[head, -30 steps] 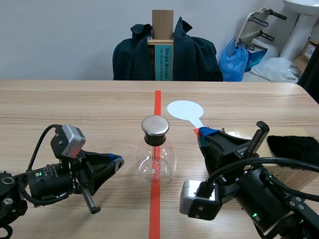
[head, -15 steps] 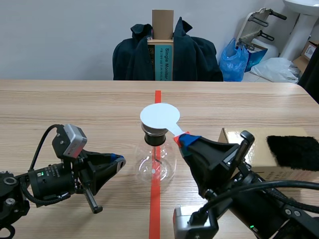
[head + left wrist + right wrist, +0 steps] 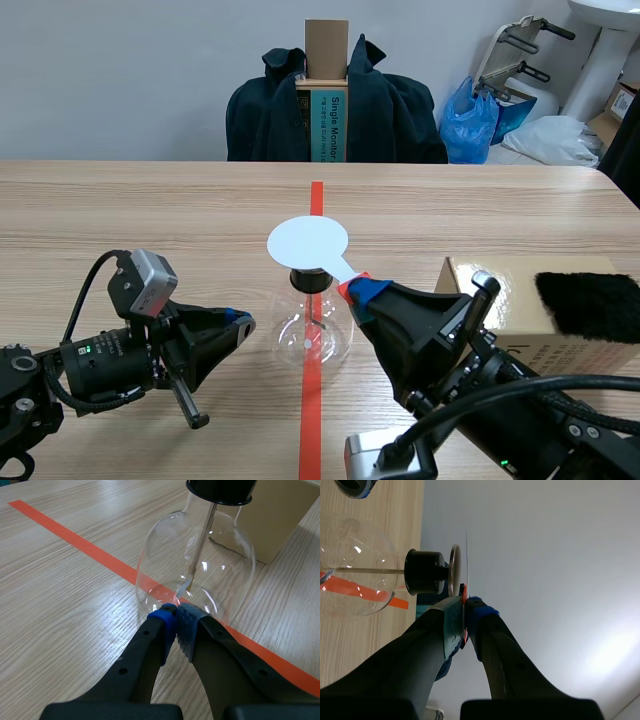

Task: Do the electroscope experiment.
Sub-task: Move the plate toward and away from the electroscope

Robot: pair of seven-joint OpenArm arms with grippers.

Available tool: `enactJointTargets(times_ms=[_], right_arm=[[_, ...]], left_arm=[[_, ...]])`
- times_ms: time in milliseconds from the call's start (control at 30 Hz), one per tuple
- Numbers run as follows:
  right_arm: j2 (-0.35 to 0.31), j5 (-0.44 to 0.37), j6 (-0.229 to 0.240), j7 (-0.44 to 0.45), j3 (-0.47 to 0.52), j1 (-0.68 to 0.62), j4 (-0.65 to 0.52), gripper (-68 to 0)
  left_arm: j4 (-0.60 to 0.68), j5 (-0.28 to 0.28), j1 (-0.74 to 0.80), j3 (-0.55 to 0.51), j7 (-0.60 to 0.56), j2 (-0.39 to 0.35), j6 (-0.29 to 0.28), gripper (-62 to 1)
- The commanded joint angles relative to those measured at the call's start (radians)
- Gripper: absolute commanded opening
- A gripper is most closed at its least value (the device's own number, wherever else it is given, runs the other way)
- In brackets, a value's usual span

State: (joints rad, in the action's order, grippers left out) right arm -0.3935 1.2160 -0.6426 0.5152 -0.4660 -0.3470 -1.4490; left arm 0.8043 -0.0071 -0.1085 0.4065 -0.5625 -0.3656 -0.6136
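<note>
The electroscope is a round glass flask (image 3: pixel 312 335) with a black stopper and a metal rod inside, standing on the orange-red tape line. A white round paddle (image 3: pixel 307 243) hovers flat just over its top and hides the metal cap. My right gripper (image 3: pixel 358 290) is shut on the paddle's handle. In the right wrist view the paddle (image 3: pixel 467 555) shows edge-on beside the metal cap (image 3: pixel 455 570), held in my right gripper (image 3: pixel 464 615). My left gripper (image 3: pixel 238 322) is shut on nothing, low at the flask's left side. Its tips (image 3: pixel 176 620) nearly touch the flask (image 3: pixel 200 570).
A cardboard box (image 3: pixel 515 290) with a black fur cloth (image 3: pixel 590 303) on it stands right of the flask, behind my right arm. A chair draped with a dark jacket (image 3: pixel 335 110) stands beyond the table's far edge.
My right gripper has carried the white paddle leftward, from the right of the flask to above its metal cap. The left arm has barely moved.
</note>
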Motion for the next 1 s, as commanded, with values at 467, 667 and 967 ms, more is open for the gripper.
enactJointTargets(times_ms=[467, 667, 967], right_arm=[[-0.005, -0.008, -0.012, -0.220, 0.007, 0.006, -0.019, -66.7], [0.000, -0.008, -0.012, -0.339, 0.008, 0.006, -0.019, -66.7], [0.000, -0.008, -0.012, -0.402, 0.008, 0.006, -0.019, -66.7]], left_arm=[[0.012, -0.010, -0.008, -0.001, -0.017, 0.005, -0.002, -57.9], [0.012, -0.010, -0.008, -0.001, -0.017, 0.005, -0.002, -57.9], [0.012, -0.010, -0.008, -0.001, -0.017, 0.005, -0.002, -57.9]])
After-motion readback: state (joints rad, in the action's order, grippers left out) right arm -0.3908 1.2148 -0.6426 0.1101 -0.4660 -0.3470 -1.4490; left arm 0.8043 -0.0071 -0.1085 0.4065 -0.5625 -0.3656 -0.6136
